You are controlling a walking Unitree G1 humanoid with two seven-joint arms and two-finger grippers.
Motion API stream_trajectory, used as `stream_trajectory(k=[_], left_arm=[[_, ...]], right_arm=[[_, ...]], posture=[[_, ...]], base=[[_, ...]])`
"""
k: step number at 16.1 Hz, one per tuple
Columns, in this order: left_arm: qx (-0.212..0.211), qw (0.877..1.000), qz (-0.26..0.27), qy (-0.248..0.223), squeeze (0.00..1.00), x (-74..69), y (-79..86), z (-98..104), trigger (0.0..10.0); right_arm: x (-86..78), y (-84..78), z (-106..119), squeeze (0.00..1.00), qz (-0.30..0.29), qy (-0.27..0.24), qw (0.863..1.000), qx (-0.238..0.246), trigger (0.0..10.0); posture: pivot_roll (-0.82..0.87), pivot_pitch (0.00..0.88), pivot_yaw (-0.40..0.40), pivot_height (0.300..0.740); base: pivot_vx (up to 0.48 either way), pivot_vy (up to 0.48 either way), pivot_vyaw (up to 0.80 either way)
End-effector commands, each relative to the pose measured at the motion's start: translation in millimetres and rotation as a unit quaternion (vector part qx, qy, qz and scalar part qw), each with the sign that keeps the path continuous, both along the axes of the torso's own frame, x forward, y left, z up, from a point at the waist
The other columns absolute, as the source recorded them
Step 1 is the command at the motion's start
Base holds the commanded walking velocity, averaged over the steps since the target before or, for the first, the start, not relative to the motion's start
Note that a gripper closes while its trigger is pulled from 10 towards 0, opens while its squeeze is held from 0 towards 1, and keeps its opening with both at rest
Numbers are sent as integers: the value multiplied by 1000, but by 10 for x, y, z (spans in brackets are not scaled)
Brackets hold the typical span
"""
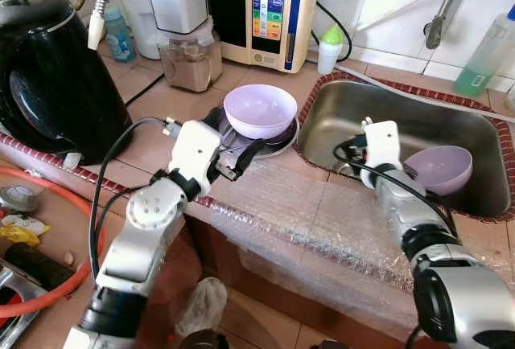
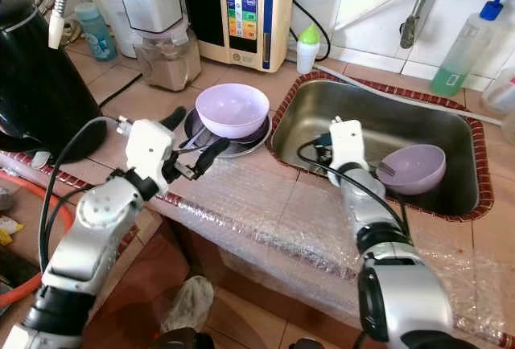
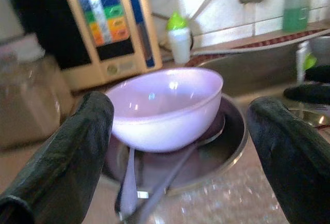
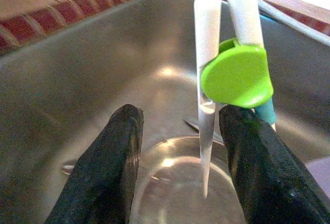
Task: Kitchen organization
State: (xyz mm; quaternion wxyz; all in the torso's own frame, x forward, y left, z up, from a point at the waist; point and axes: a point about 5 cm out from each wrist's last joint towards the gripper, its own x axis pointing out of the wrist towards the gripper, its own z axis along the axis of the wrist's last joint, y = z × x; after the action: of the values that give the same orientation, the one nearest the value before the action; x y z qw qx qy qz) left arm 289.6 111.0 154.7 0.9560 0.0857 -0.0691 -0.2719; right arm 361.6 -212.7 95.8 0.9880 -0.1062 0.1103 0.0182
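Item: lilac bowl (image 1: 259, 109) on steel plate (image 1: 283, 140), bench-side; my left tool (image 3: 180, 146) wide, framing it. Right tool (image 4: 178, 167) wide in sink (image 1: 338, 116). Next, I judge: close gently.

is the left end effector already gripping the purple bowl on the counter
No, the left end effector is open, its fingers apart on either side of the purple bowl.

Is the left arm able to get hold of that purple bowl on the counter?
Probably yes. The left tool is open right before the bowl, with utensil handles sticking out between them.
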Motion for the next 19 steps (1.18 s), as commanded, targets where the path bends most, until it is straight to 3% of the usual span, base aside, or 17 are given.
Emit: stream_trajectory(k=[1, 2, 3, 5, 6, 7, 8, 9, 10, 11, 12, 13, 14, 15, 16, 19], left_arm=[[-3, 1000, 13, 1, 1000, -14, 14, 5, 10000], [-4, 1000, 14, 0, 1000, -30, -1, -7, 10000], [-6, 1000, 18, -2, 1000, -40, -9, -17, 10000], [-12, 999, 37, -3, 1000, -42, -2, -2, 10000], [-13, 999, 38, -3, 1000, -45, 0, 9, 10000], [-14, 999, 38, -3, 1000, -47, 2, 16, 10000], [-10, 999, 37, -5, 682, -45, 2, 25, 10000], [-9, 999, 36, -6, 153, -43, 5, 33, 10000], [-8, 999, 35, -6, 0, -40, 6, 39, 10000], [-8, 999, 34, -7, 0, -33, -4, 43, 10000], [-9, 999, 30, -8, 0, -26, -34, 48, 10000], [-9, 1000, 28, -9, 0, -26, -42, 49, 10000], [-8, 1000, 24, -9, 0, -26, -67, 47, 10000], [-8, 1000, 23, -10, 0, -26, -71, 47, 10000], [-8, 1000, 22, -10, 0, -21, -79, 50, 10000], [-9, 1000, 18, -8, 0, -12, -107, 43, 10000]], right_arm=[[-54, -67, -73, 1000, -11, 13, 1000, -6, 10000], [-62, -103, -72, 1000, -14, 14, 1000, -5, 10000], [-74, -102, -110, 1000, -12, 30, 999, 29, 10000], [-93, -24, -124, 1000, 50, 30, 998, 8, 10000], [-119, 10, -197, 1000, 60, 62, 996, 32, 10000], [-132, 7, -205, 1000, 73, 58, 995, -35, 10000], [-134, 23, -210, 1000, 76, 62, 995, 6, 10000], [-87, 13, -106, 1000, 83, 33, 995, -42, 10000], [-37, -6, -46, 1000, 60, 35, 997, 19, 10000], [-10, -57, 22, 1000, 58, 22, 997, -42, 10000], [9, 33, 86, 1000, 120, 10, 989, -89, 10000], [8, 60, 108, 1000, 140, -2, 982, -124, 10000], [-77, 222, -15, 1000, 240, 37, 965, -104, 10000], [-82, 198, -13, 1000, 241, 30, 959, -149, 10000], [-103, 238, -10, 1000, 271, 27, 949, -157, 10000], [-79, 233, 99, 1000, 275, -26, 932, -236, 10000]], posture=[[-3, 0, 60, 740], [-6, 0, 71, 740], [-5, 0, 72, 740], [9, 0, 68, 740], [14, 0, 69, 740], [14, 0, 69, 740], [14, 0, 69, 740], [19, 0, 73, 740], [18, 0, 74, 740], [14, 0, 73, 740], [10, 0, 74, 740], [9, 0, 73, 740], [7, 0, 72, 740], [5, 0, 73, 740], [5, 0, 71, 740], [1, 0, 71, 740]], base=[[0, 0, 0], [0, 0, 0], [0, 0, 0], [0, 0, 0], [0, 0, 0], [0, 0, 0], [0, 0, 0], [0, 0, 0], [0, 0, 0], [0, 0, 0], [0, 0, 0], [0, 0, 0], [0, 0, 0], [0, 0, 0], [0, 0, 0], [0, 0, 0]])
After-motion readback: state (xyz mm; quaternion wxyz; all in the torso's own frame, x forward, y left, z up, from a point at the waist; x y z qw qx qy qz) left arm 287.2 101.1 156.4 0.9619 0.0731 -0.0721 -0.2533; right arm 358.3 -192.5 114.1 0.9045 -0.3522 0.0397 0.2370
